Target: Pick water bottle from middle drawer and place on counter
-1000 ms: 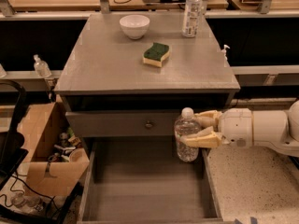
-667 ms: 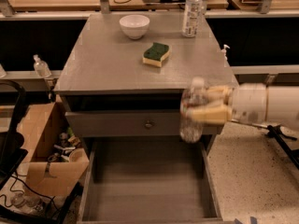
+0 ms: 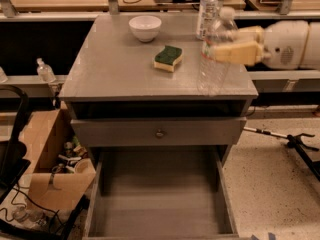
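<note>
My gripper [image 3: 231, 49] comes in from the right and is shut on the water bottle [image 3: 215, 59], a small clear ribbed bottle with a white cap. It holds the bottle upright over the right front part of the grey counter [image 3: 115, 69]. I cannot tell whether the bottle's base touches the top. The middle drawer [image 3: 157, 204] stands pulled out below, a deep grey box with a bare floor.
On the counter are a white bowl [image 3: 145, 28], a green and yellow sponge [image 3: 168, 58] and a taller labelled bottle [image 3: 207, 9] at the back right. A shut drawer front with a round knob [image 3: 159, 132] sits above the open drawer. A cardboard box [image 3: 50, 169] stands at the left.
The gripper has lifted the water bottle from beside the drawer front up to above the counter's right front part.
</note>
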`<control>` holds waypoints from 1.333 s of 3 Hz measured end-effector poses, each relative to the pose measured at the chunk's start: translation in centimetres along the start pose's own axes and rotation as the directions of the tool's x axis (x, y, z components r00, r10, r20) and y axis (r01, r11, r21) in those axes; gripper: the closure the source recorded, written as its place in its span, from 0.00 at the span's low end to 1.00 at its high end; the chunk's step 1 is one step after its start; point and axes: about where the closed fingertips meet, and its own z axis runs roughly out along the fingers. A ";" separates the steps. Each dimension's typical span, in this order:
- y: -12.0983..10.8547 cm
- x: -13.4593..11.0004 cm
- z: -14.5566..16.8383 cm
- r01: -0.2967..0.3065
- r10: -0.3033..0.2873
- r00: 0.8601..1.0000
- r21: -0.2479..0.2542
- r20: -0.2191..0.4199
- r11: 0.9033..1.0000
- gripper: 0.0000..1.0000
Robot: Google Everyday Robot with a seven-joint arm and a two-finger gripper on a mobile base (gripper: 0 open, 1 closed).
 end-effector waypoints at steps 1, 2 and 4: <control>-4.9 -4.4 1.4 0.073 -0.074 0.997 0.063 0.014 0.995 1.00; -11.1 -7.1 3.4 0.158 -0.155 0.987 0.156 -0.030 0.975 1.00; -18.7 -1.4 5.6 0.033 -0.010 0.996 0.259 -0.092 0.965 1.00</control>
